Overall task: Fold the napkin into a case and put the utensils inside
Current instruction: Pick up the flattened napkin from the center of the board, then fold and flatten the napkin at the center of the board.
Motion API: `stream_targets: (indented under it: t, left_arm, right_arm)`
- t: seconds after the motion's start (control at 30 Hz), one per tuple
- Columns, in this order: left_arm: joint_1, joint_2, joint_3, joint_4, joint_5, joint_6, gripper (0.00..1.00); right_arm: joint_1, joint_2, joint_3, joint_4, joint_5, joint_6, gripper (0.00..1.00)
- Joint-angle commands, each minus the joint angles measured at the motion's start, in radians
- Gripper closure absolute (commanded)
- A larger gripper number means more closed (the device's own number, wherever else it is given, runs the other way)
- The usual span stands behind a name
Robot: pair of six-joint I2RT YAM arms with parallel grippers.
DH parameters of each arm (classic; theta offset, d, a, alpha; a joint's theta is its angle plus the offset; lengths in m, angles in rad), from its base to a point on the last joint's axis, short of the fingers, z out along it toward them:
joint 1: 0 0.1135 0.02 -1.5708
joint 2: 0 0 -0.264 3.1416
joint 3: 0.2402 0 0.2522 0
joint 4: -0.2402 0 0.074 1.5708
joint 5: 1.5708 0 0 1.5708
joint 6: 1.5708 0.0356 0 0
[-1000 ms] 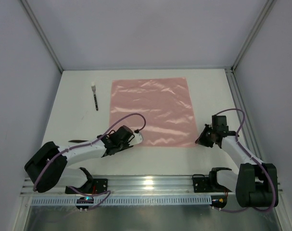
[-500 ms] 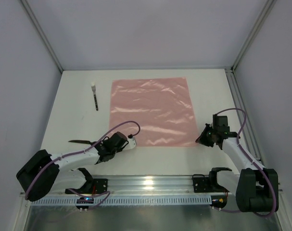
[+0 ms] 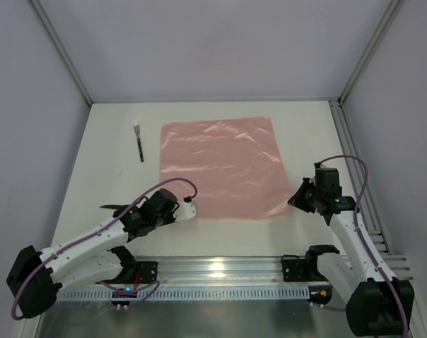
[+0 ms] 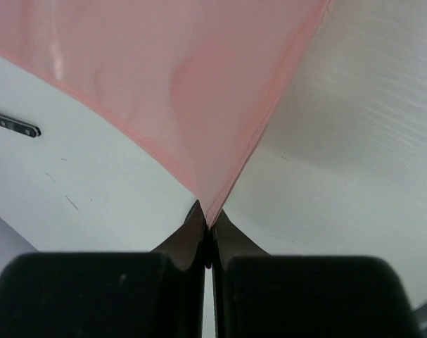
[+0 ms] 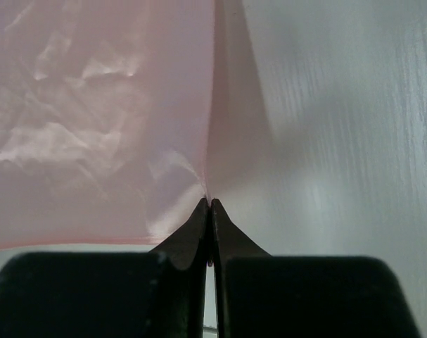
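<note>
The salmon-pink napkin [image 3: 224,165] lies spread on the white table with its near corners lifted, lightly wrinkled. My left gripper [image 3: 192,209] is shut on its near left corner; in the left wrist view the pink corner [image 4: 178,70] runs straight into the closed fingertips [image 4: 208,222]. My right gripper [image 3: 295,201] is shut on the near right corner, and the right wrist view shows the napkin [image 5: 93,105] pinched at the tips [image 5: 210,204]. One black utensil [image 3: 139,146] with a white end lies left of the napkin. A second dark utensil [image 3: 115,208] lies partly behind the left arm.
A metal frame post [image 3: 62,56] rises at the back left and another [image 3: 368,49] at the back right. A rail [image 3: 347,151] runs along the table's right edge. A dark strip [image 4: 13,125] shows at the left of the left wrist view.
My left gripper has closed on the napkin's near left corner and risen a little. The near right corner has risen slightly with the right gripper.
</note>
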Motion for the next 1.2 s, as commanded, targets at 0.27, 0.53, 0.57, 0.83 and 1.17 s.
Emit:
stream_targets:
  t: [0.27,0.53,0.57,0.83,1.17]
  left_arm:
    - [0.044,-0.187,0.355,-0.562,0.243,-0.030,1.00]
    - [0.078,-0.246,0.483,-0.504,0.213,-0.099,1.00]
    - [0.078,-0.239,0.483,-0.482,0.164,-0.106,1.00]
    - [0.203,0.014,0.438,-0.168,0.033,-0.110,1.00]
    - [0.428,0.545,0.614,0.047,0.082,-0.071,1.00]
  right_arm:
    - [0.042,-0.227,0.338,-0.435,0.031,-0.007,0.96]
    - [0.042,-0.274,0.457,-0.590,0.040,-0.033,0.96]
    - [0.042,-0.261,0.451,-0.570,0.042,-0.033,0.96]
    - [0.034,0.142,0.446,-0.219,0.100,-0.076,0.96]
    - [-0.041,0.639,0.599,0.008,0.016,-0.064,0.96]
